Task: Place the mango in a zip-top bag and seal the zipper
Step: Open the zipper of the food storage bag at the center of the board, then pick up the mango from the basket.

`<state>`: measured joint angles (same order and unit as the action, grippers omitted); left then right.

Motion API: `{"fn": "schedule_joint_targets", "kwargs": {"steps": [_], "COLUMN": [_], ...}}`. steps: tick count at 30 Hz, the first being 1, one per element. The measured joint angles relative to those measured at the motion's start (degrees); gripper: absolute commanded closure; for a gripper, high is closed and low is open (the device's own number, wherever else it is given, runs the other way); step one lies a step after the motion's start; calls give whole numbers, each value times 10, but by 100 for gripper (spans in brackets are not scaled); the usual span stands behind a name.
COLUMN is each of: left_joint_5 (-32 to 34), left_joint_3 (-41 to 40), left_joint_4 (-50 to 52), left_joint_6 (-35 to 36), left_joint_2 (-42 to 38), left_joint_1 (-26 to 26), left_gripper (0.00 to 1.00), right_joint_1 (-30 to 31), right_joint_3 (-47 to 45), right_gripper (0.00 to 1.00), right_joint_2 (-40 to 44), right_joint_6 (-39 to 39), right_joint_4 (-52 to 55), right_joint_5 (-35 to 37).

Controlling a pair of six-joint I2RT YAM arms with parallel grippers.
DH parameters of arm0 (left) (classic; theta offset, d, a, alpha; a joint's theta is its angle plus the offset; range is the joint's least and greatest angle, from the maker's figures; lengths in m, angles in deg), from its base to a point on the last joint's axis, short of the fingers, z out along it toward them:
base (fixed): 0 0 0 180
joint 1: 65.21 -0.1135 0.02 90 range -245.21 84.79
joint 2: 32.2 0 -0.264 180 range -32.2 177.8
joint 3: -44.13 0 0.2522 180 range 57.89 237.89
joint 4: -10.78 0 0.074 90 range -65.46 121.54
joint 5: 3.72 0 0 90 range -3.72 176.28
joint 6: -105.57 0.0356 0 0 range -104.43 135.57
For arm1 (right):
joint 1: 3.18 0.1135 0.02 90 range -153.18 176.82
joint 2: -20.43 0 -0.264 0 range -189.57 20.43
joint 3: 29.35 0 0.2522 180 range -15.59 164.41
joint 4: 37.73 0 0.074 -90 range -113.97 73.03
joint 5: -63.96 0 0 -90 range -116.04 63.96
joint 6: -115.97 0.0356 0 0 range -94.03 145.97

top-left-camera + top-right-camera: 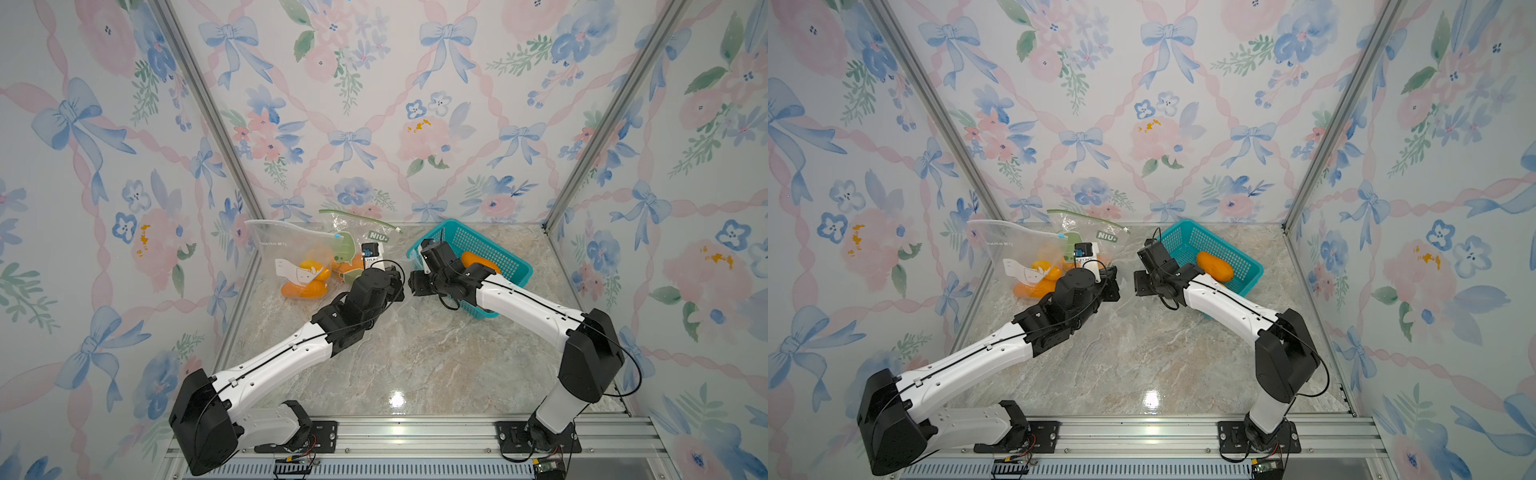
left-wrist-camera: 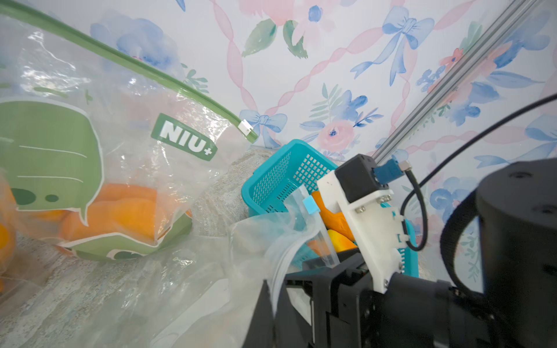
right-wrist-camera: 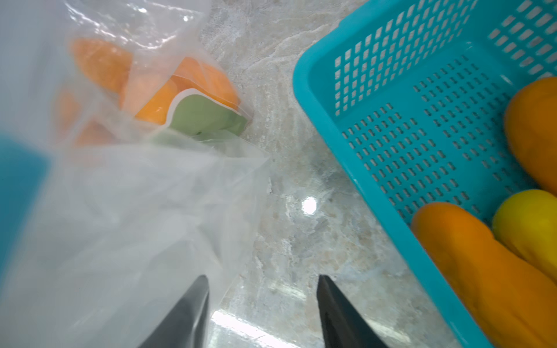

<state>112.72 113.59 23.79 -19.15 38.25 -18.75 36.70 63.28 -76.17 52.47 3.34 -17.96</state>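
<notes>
On the bench (image 1: 415,353), at the back left, lean two filled bags (image 1: 305,266) of orange fruit. Beside them the left pincer (image 1: 1113,286) is closed tight on the rim of a clear, empty zip-top bag (image 3: 135,226), held off the surface. Facing it, the right pincer (image 3: 262,280) stands apart, one finger at the film's edge. The mango (image 1: 1214,266) lies in the teal basket (image 1: 1187,241), furthest right.

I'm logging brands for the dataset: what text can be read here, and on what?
"NIU+": white letters on a green patch of the clear plastic zip-top bag with the green zipper.
Small grey print on the clear plastic bag with the pale blue slider: too small to read.
</notes>
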Motion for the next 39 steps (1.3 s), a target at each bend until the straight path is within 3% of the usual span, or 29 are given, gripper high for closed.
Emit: {"fn": "schedule_joint_targets", "kwargs": {"steps": [5, 11, 18, 26, 34, 39], "left_joint_5": [-1, -17, -25, -57, -123, -156], "left_joint_3": [0, 0, 0, 0, 0, 0], "left_joint_4": [-45, -80, -101, -114, -116, -116], "left_joint_6": [0, 1, 5, 6, 6, 6], "left_joint_2": [33, 84, 90, 96, 97, 97], "left_joint_1": [0, 0, -1, -24, -50, -58], "left_gripper": [100, 100, 100, 100, 100, 100], "right_joint_1": [-28, -38, -51, -131, -262, -290], "right_joint_3": [-32, -19, 28, 81, 182, 208], "right_gripper": [31, 16, 10, 10, 14, 14], "right_joint_2": [53, 85, 95, 101, -39, -144], "right_joint_6": [-12, -50, -80, -105, -191, -251], "right_joint_4": [12, 21, 39, 76, 156, 191], "right_joint_5": [2, -51, -106, -122, -114, -98]}}
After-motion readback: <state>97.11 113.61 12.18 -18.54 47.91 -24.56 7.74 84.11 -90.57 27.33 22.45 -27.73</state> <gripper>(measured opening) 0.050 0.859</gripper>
